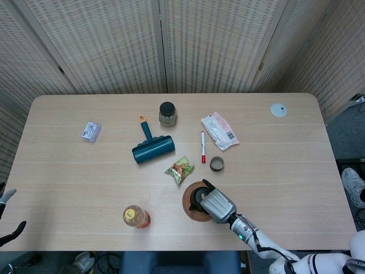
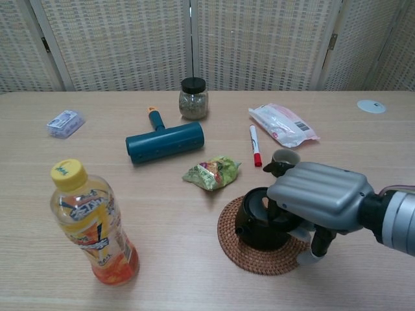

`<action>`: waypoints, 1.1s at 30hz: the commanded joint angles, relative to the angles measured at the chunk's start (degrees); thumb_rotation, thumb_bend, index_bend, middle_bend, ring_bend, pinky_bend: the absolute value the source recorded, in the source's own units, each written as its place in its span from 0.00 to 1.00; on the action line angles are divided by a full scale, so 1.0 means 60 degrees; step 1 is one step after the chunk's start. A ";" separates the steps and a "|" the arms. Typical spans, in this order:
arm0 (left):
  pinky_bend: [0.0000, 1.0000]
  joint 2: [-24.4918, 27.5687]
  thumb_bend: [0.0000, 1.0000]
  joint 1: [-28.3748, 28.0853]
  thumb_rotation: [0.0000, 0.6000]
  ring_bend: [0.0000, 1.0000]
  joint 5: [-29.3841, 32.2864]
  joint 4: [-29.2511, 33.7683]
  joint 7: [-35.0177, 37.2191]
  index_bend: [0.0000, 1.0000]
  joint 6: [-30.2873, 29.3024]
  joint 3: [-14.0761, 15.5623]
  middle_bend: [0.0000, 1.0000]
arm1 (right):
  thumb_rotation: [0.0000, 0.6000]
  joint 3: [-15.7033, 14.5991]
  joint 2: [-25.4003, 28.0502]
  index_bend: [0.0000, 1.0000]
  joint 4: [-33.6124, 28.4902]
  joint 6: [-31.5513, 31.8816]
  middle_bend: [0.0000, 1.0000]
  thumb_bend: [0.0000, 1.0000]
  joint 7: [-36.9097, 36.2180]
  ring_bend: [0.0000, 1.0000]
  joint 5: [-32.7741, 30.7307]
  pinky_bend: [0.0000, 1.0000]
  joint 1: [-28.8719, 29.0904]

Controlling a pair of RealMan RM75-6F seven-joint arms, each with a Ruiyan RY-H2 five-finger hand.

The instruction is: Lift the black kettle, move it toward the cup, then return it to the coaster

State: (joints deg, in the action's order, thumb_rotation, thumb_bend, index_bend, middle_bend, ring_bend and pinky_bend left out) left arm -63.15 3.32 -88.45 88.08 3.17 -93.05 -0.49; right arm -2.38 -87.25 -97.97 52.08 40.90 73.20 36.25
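Note:
The black kettle point(image 2: 254, 223) stands on the round woven coaster point(image 2: 232, 249), near the table's front edge; the head view shows the kettle point(image 1: 197, 197) and coaster point(image 1: 187, 204) too. My right hand point(image 2: 318, 195) lies over the kettle's top and right side, its fingers curled down around the handle, hiding the lid. In the head view the right hand point(image 1: 215, 205) covers the kettle's near half. The small dark cup point(image 2: 284, 157) sits just behind the hand, also seen as the cup point(image 1: 217, 164). My left hand point(image 1: 8, 217) shows at the lower left edge, fingers apart, holding nothing.
An orange drink bottle point(image 2: 91, 223) stands front left. A green snack packet point(image 2: 212, 172), a red marker point(image 2: 254, 146), a teal lint roller point(image 2: 163, 139), a jar point(image 2: 193, 98) and a white pouch point(image 2: 283, 124) lie behind the kettle.

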 commanded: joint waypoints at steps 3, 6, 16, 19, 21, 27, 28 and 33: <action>0.00 -0.0010 0.24 -0.0016 1.00 0.07 -0.0004 0.0002 -0.0007 0.15 0.0045 0.0011 0.02 | 0.61 0.0028 0.0108 0.85 -0.0052 -0.0045 0.86 0.00 -0.0058 0.75 -0.0038 0.00 0.0091; 0.00 -0.0030 0.24 -0.0030 1.00 0.07 -0.0010 0.0004 -0.0027 0.15 0.0077 0.0018 0.02 | 0.57 0.0035 0.0186 0.85 -0.0089 -0.0025 0.87 0.00 -0.0121 0.75 -0.0036 0.00 0.0116; 0.00 -0.0055 0.24 -0.0069 1.00 0.07 -0.0017 0.0045 -0.0131 0.15 0.0148 0.0025 0.02 | 0.56 0.0350 0.0223 0.97 -0.0051 0.0128 0.94 0.00 -0.0279 0.82 -0.0381 0.00 0.0219; 0.00 -0.0061 0.24 -0.0070 1.00 0.07 -0.0016 0.0060 -0.0164 0.15 0.0163 0.0034 0.02 | 0.55 0.0455 0.0200 1.00 0.0011 0.0080 0.96 0.00 -0.0336 0.84 -0.0563 0.00 0.0294; 0.00 -0.0061 0.24 -0.0068 1.00 0.07 -0.0009 0.0074 -0.0186 0.15 0.0169 0.0038 0.02 | 0.55 0.0509 0.0171 1.00 0.0050 0.0021 0.97 0.00 -0.0370 0.85 -0.0698 0.00 0.0354; 0.00 -0.0048 0.24 -0.0054 1.00 0.07 0.0006 0.0100 -0.0226 0.15 0.0157 0.0038 0.02 | 0.55 0.0661 0.0138 1.00 0.0112 -0.0022 1.00 0.00 -0.0424 0.88 -0.0857 0.03 0.0536; 0.00 -0.0046 0.24 -0.0053 1.00 0.07 0.0012 0.0103 -0.0228 0.15 0.0157 0.0037 0.02 | 0.55 0.0685 0.0151 1.00 0.0109 -0.0018 1.00 0.00 -0.0424 0.88 -0.0871 0.05 0.0563; 0.00 -0.0046 0.24 -0.0045 1.00 0.07 0.0031 0.0100 -0.0234 0.15 0.0166 0.0040 0.02 | 0.55 0.0772 0.0238 1.00 0.0059 0.0049 1.00 0.00 -0.0453 0.89 -0.0941 0.09 0.0658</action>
State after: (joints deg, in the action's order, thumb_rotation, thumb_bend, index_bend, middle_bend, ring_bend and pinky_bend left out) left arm -63.42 3.05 -88.26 88.68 1.77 -92.06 -0.25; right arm 2.21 -85.88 -97.56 52.34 38.23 67.62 40.14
